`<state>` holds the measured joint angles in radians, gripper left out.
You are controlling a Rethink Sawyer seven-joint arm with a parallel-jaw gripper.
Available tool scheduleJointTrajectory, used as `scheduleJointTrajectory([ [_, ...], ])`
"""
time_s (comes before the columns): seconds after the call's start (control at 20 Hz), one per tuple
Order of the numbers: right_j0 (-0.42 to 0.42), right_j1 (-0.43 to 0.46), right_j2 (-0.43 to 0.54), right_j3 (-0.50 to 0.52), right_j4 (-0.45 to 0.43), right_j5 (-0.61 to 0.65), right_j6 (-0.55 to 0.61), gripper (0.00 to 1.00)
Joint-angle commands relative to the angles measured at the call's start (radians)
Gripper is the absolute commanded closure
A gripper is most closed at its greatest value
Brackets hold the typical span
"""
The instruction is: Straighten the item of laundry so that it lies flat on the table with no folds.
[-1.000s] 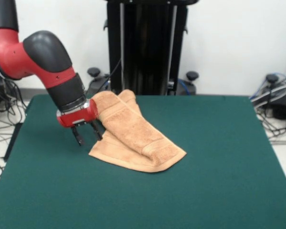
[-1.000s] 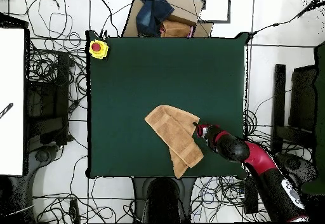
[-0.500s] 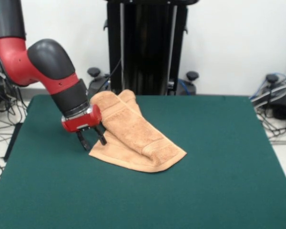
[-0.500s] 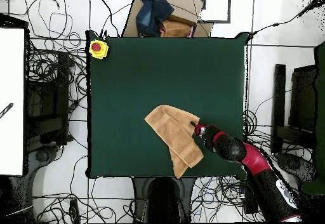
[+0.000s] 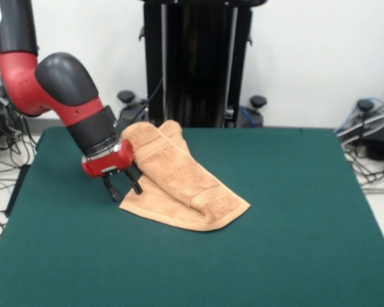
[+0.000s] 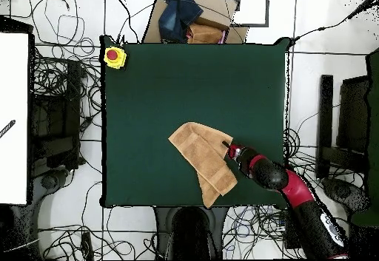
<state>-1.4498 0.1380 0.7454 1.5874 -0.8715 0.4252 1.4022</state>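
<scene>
Green worktop (image 5: 294,256): folded towel (image 5: 179,179) lies just beside the tool (image 5: 123,189), whose fingers are spread, grasping nothing.

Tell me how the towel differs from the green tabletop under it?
The towel is light orange-tan and nubby; the table is dark green and smooth. The towel is folded over itself and lumpy, while the table lies flat. The towel covers only a small patch of the much wider table. The open claw sits at the towel's edge.
</scene>
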Motion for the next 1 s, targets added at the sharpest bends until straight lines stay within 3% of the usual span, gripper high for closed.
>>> scheduleJointTrajectory([
  [0.05,-0.043,0.269,-0.031,-0.190,-0.024,0.021,-0.306,0.00],
  [0.75,-0.100,0.364,-0.051,-0.191,0.023,0.002,-0.439,0.00],
  [1.0,-0.004,0.250,-0.059,-0.150,-0.099,-0.072,-0.491,0.00],
])
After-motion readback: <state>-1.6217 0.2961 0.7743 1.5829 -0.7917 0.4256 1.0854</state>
